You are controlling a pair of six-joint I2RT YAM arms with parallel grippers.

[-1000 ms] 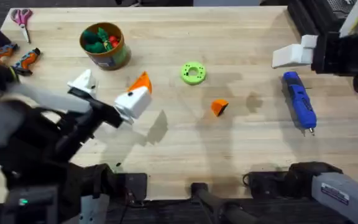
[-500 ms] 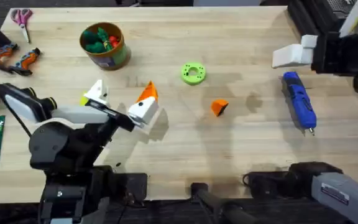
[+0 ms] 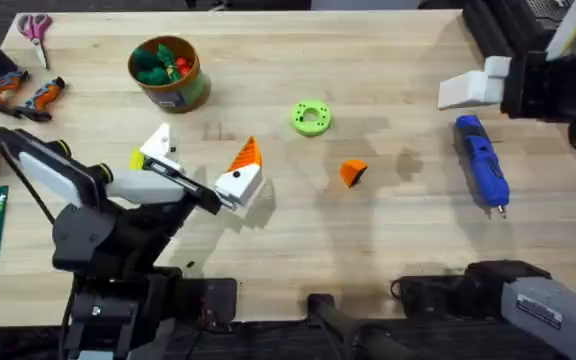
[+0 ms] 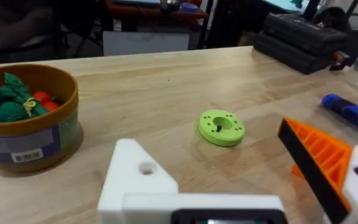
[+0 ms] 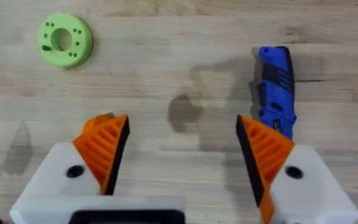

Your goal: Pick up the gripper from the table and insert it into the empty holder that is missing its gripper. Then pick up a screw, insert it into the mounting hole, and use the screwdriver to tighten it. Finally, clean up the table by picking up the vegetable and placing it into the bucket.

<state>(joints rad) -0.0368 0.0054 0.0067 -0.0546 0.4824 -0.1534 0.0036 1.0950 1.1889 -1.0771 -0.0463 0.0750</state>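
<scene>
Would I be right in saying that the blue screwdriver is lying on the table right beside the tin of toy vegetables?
Not quite: the blue screwdriver does lie on the table, but far from the tin, near the opposite side. The overhead view shows this; the lime-green ring lies between them.

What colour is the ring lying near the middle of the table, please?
Lime green; the ring shows best in the right wrist view.
</scene>
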